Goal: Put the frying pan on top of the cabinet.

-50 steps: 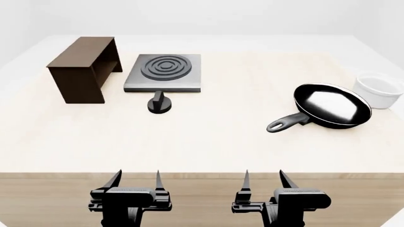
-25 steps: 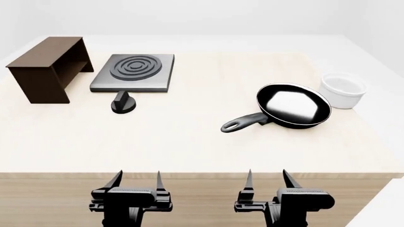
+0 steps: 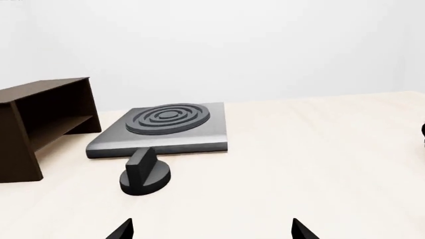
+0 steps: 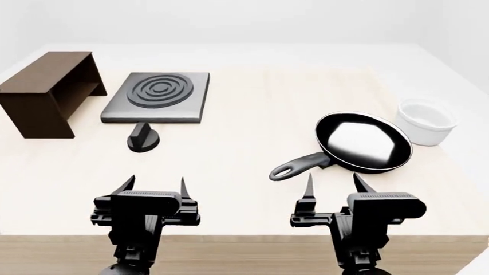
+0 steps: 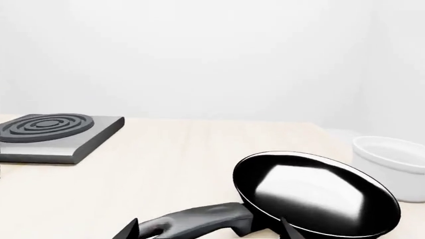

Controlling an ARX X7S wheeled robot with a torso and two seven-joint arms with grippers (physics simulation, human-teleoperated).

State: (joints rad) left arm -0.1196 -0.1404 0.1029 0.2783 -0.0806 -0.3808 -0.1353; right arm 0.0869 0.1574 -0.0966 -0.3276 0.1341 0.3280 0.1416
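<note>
The frying pan [image 4: 363, 142] is seen lying flat on the desk [image 4: 252, 103] toward its right edge, with its handle [image 4: 299, 165] pointed at the near edge. The right tool [image 4: 332, 187] is held just short of the handle's end, its two fingers spread wide and nothing gripped or touched. In the right wrist view, the handle [image 5: 199, 221] is framed between the fingertips. A white bowl [image 4: 425, 121] is set just beside the pan, nearer the right edge.

The left tool [image 4: 153, 187] is likewise held wide open and empty over the near part of the desk. Ahead of it a black knob [image 4: 143, 138] stands, then a grey burner plate [image 4: 157, 97]. The cabinet [image 4: 47, 93] is placed at the far left corner, well apart from the pan.

The desk is of pale wood, and plain white walls are seen behind it. Both arms are held low and side by side, with the tools pointed forward.
</note>
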